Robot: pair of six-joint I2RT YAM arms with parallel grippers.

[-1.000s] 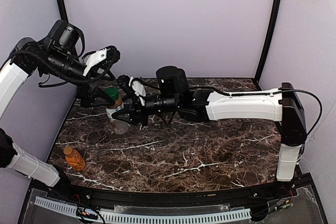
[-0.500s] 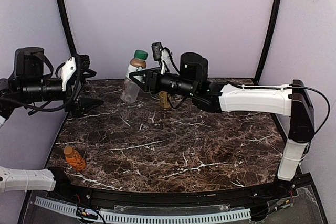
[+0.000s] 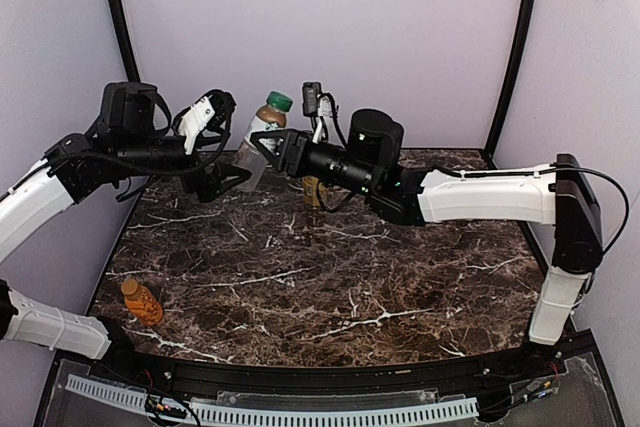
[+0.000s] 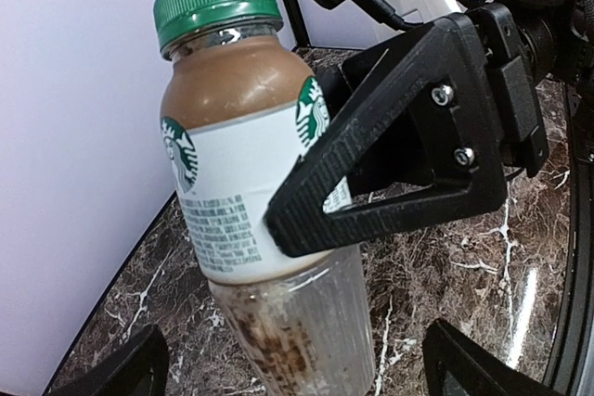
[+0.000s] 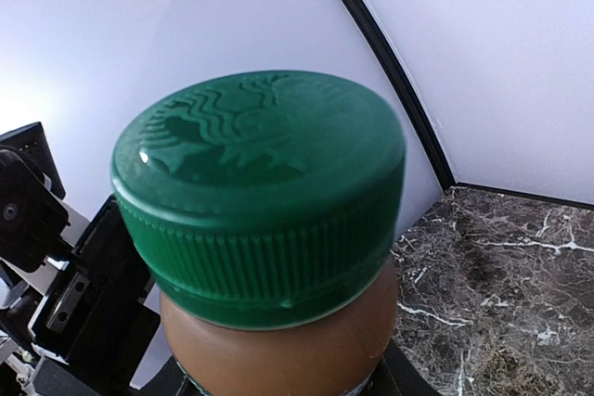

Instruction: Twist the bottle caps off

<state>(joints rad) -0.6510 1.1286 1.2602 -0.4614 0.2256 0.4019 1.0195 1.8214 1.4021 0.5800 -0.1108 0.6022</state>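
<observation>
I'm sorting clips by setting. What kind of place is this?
Likely a lab test booth: plain lilac panel walls, black corner posts, a dark marble-patterned tabletop, and white-and-black robot arms, left and right.

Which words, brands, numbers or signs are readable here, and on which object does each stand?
No word can be read anywhere.
Round green mermaid emblem, no letters: twice on the white label of the clear plastic bottle with brown drink.
Same emblem, embossed: on its green ribbed cap.
Fine print on that label: too small.
Text on the small orange bottle: too far.
</observation>
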